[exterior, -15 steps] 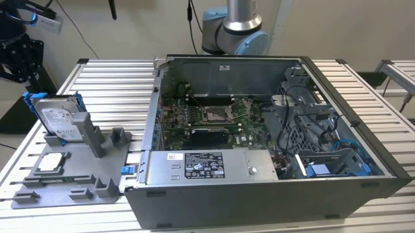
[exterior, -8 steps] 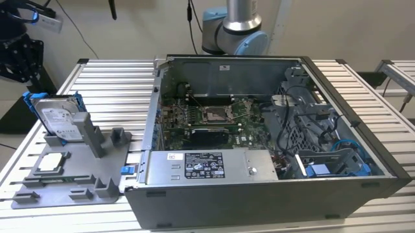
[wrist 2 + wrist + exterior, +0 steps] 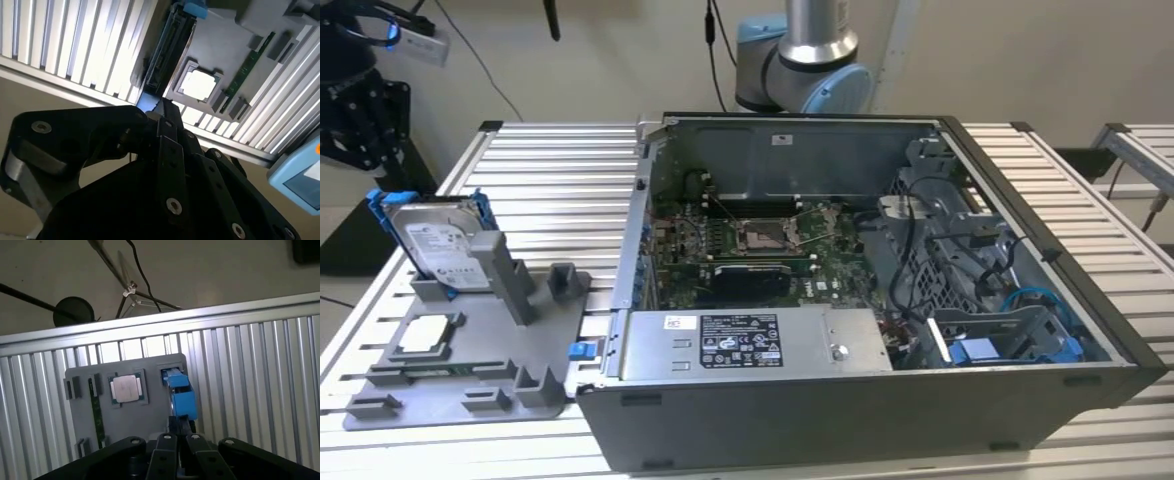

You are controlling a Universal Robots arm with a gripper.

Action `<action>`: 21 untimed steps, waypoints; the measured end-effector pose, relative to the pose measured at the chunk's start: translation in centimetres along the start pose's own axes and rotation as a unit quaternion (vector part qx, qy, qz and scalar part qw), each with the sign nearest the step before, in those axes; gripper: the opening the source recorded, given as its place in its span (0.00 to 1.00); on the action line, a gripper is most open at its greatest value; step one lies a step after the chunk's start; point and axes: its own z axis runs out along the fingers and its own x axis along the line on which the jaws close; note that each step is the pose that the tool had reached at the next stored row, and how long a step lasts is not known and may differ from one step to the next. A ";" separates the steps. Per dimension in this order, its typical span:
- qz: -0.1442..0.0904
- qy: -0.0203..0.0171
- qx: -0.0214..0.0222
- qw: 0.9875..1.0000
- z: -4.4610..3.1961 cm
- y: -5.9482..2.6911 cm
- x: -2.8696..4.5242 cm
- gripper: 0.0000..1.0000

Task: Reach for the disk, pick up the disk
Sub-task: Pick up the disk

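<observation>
Pincer [image 3: 182,421] pressed together, I'm holding nothing, poised over the disk [image 3: 181,392]. Disk stands on edge in a slot of the grey fixture plate [image 3: 150,365]. Plate count: one disk, one square chip [image 3: 125,388], one green memory stick [image 3: 96,410]. Plate lies on the ribbed aluminium table [image 3: 260,370], beside one open computer case [image 3: 854,410]. Bare floor [image 3: 225,270] beyond the edge, with cables [image 3: 145,280].

We found a pale wall [image 3: 587,60] behind a ribbed aluminium table [image 3: 547,170], a second such table [image 3: 1147,150] at the exterior view's right. In the first wrist view a dull floor [image 3: 225,270] carried a round black base [image 3: 73,310] and loose cables [image 3: 143,274].
</observation>
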 end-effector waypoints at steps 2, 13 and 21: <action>0.000 0.001 0.000 1.000 0.13 0.03 -0.10 1.00; -0.046 0.003 0.002 0.999 1.89 0.33 -0.28 1.00; -0.064 0.003 0.004 0.998 3.36 0.55 -0.32 1.00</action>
